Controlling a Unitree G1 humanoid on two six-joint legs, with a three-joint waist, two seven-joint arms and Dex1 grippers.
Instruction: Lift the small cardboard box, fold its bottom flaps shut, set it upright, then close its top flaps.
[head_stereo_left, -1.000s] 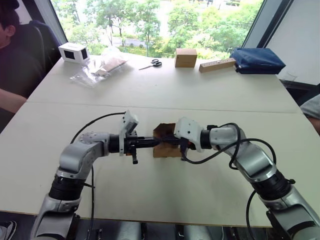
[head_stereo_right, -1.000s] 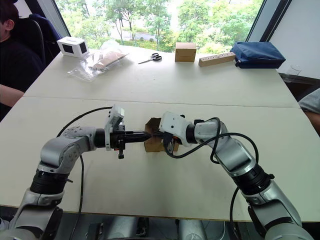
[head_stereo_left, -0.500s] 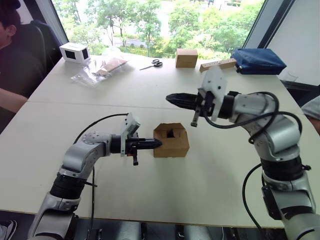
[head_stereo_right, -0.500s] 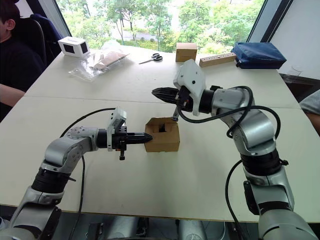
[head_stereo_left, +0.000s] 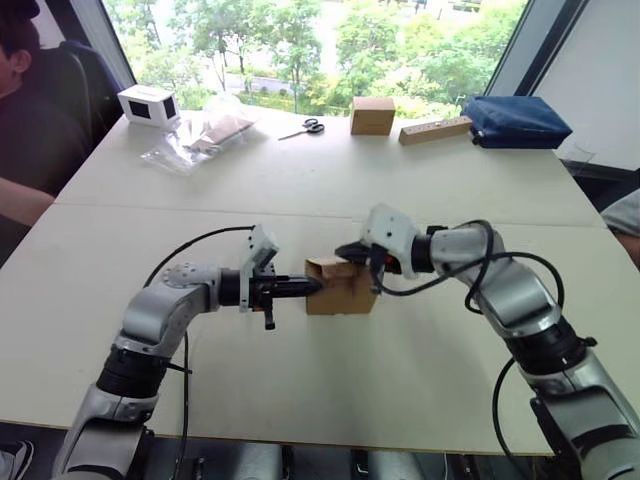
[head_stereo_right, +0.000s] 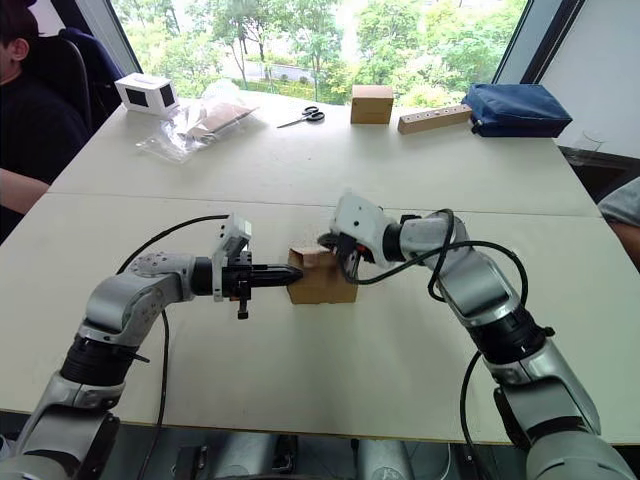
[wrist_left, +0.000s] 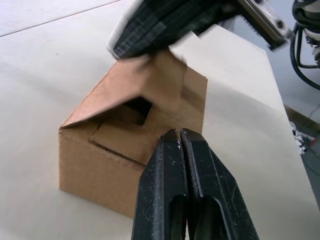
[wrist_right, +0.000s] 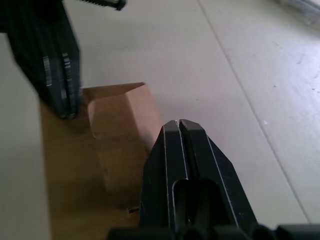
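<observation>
Left wrist view: left pincer (wrist_left: 180, 134) pressed flat together, gripping nothing, tips against the side of the small cardboard box (wrist_left: 127, 150). Right pincer (head_stereo_left: 345, 250) likewise narrow and empty, laid over the box's top from the far right, pushing on the top flaps (wrist_left: 150, 82). One flap tilted, half folded over a dark gap; another lying flatter beneath it. Box upright on the pale counter (head_stereo_left: 300, 180), mid-front, left pincer at its side, right pincer over its top. Further out, along the counter's far edge: white box with black window (head_stereo_left: 147, 104), clear plastic bag (head_stereo_left: 200, 135) just beside it, scissors (head_stereo_left: 303, 127), squarer tan box (head_stereo_left: 372, 115), wooden block (head_stereo_left: 434, 130), dark blue pouch (head_stereo_left: 515, 120). Seated person (head_stereo_left: 25, 110) at the counter's far left, arm resting on its edge
</observation>
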